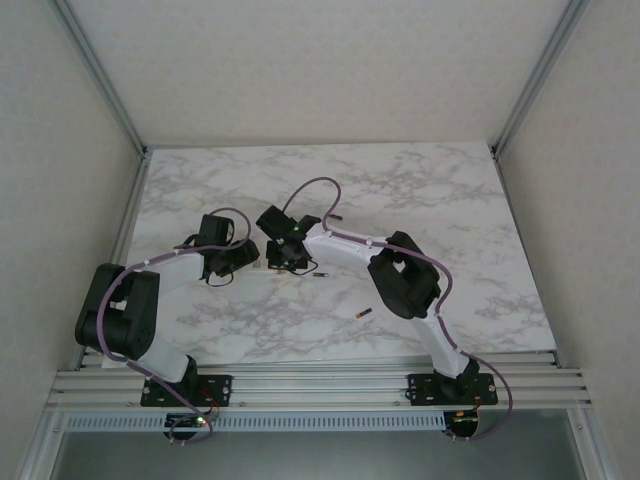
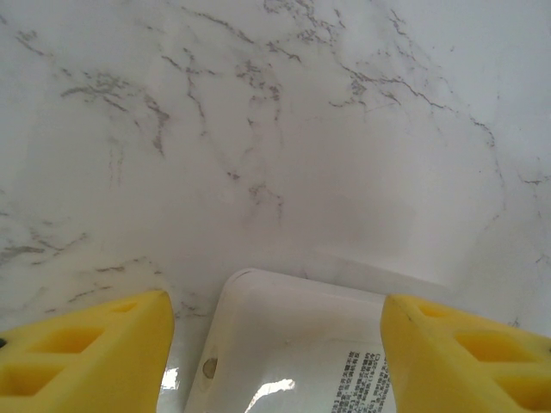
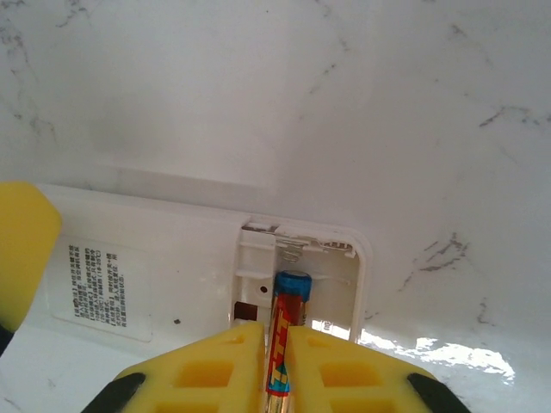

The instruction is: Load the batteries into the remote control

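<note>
**Top view.** The left gripper (image 1: 232, 265) and the right gripper (image 1: 286, 258) are being held nearly tip to tip over the marble table (image 1: 450, 200). A spare battery (image 1: 321, 274) is being shown flat just beside the right gripper, on its outer side. A second spare battery (image 1: 362, 314) is being shown farther back, toward that arm's base. Both are thin and dark with coppery parts.

**Left wrist view.** The remote (image 2: 293, 344), white and lying back-up with a printed label, is being straddled by the yellow fingers (image 2: 86, 353). The jaws are standing wide on either side of its rounded end. Whether the pads are pressing it cannot be told.

**Right wrist view.** A battery (image 3: 289, 297) is being pinched between the narrow jaws of the right gripper. Its long axis is being kept in line with the fingers, pointing straight ahead. Its blue-capped front end is being presented inside the open battery bay (image 3: 331, 275), just short of the metal contacts (image 3: 293, 249) at the far wall. Its body is patterned red and yellow. The coming move is judged to turn on this: the bay lies directly ahead of and below the right gripper, the nearer one.
</note>
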{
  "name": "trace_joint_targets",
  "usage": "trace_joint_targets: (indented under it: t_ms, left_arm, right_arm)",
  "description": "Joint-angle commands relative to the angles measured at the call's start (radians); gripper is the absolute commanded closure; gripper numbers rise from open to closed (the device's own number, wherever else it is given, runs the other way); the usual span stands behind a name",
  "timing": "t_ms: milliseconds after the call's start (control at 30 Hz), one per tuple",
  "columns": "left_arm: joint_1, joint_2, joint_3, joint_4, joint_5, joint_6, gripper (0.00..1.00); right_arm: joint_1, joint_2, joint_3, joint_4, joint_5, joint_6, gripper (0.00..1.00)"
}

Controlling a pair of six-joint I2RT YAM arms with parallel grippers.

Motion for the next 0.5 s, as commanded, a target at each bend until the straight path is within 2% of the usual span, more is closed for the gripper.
trace_joint_targets:
  t_ms: [0,467]
  left_arm:
    - [0.000,0.001,-0.012,0.000,0.010,0.000,0.36]
    - [0.000,-0.004,-0.008,-0.009,0.008,0.003,0.36]
  right_arm:
    - [0.010,0.056,0.016,-0.012,0.040,-0.027,0.85]
    - [0.016,0.122,0.063,0.008,0.075,-0.044,0.88]
